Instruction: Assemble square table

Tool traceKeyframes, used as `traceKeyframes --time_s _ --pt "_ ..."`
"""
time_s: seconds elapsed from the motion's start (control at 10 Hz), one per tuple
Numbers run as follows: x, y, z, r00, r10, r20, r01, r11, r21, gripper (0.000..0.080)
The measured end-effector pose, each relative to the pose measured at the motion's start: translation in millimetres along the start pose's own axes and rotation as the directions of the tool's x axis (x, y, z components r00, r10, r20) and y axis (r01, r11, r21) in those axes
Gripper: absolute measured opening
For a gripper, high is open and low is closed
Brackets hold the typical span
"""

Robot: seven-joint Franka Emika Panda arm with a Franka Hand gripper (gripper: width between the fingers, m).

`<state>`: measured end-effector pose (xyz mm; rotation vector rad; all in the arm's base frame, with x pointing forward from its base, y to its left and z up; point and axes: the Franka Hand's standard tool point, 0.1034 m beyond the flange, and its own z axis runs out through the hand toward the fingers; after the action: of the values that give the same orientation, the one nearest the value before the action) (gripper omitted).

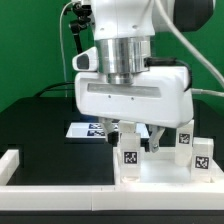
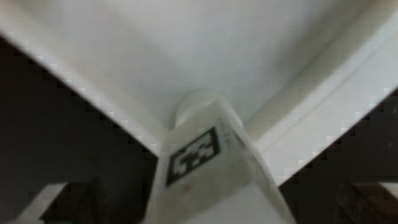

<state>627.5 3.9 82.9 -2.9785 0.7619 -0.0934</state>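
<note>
Tagged white leg block [image 2: 217, 160] upright, blurred, square top [image 1: 165, 168] white, raised-rimmed

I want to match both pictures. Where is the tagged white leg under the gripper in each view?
Exterior view: the leg stands low in the centre, just below the gripper.
Wrist view: the leg fills the lower centre, with its tag facing the camera.
Shared landmark: the square top, seen as the white surface behind the leg.
</note>
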Motion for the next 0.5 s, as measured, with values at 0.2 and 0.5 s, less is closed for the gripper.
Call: traceKeyframes --time_s 0.2,0.5 --pt "-2.1 -2.5 1.5 0.992 -0.124 -0.026 0.124 0.992 -0.002 0.0649" --pt "-2.0 -1.4 2.4 0.998 -0.052 -0.024 0.052 0.999 0.0 0.0488"
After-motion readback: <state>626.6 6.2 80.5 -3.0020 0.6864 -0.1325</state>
